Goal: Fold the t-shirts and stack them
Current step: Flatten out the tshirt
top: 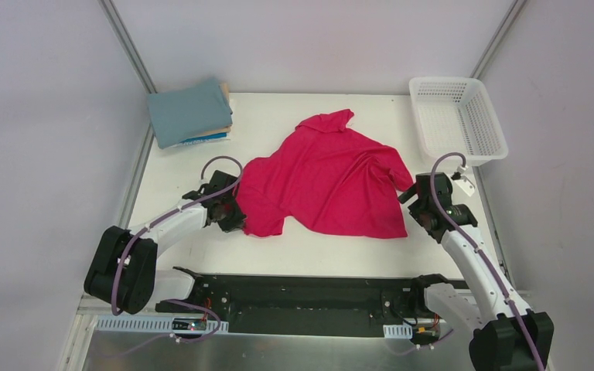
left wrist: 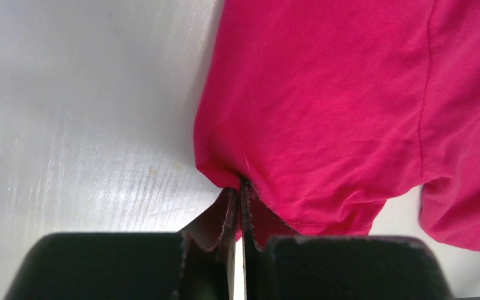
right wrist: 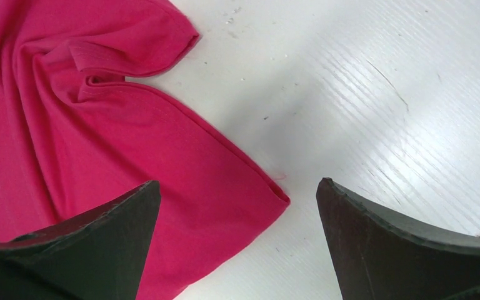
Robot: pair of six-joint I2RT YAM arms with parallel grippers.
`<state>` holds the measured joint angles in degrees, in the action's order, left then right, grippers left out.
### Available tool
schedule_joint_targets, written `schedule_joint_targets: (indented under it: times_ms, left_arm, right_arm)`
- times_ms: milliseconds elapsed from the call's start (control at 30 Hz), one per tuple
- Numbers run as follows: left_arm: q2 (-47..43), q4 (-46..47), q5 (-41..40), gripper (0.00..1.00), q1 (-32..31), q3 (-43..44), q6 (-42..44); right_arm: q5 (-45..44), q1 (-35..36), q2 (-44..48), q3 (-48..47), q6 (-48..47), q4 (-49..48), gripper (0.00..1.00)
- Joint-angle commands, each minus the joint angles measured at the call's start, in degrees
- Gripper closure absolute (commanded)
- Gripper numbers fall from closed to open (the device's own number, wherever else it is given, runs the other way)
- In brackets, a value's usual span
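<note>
A crimson-pink t-shirt (top: 325,182) lies spread and rumpled on the middle of the white table. My left gripper (top: 233,214) is at its near-left edge, shut on a pinch of the hem; the left wrist view shows the fingertips (left wrist: 230,201) closed on the pink cloth (left wrist: 325,112). My right gripper (top: 416,207) is open at the shirt's near-right corner. In the right wrist view that corner (right wrist: 250,187) lies between the spread fingers (right wrist: 131,215), untouched. A stack of folded shirts (top: 189,114), teal-grey on top with tan and blue under it, sits at the far left.
A white mesh basket (top: 458,117) stands at the far right corner, beside the right arm. Grey walls close in the table on three sides. A black rail (top: 309,297) runs along the near edge between the arm bases.
</note>
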<state>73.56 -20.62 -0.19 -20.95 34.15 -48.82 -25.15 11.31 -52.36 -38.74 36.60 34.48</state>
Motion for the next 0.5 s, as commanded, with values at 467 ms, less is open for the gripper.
schedule_joint_targets:
  times_ms: [467]
  left_arm:
    - [-7.73, 1.35, -1.45, 1.00, 0.12, -4.74, 3.91]
  right_arm:
    - [8.76, -0.85, -2.27, 7.62, 7.32, -1.11, 0.23]
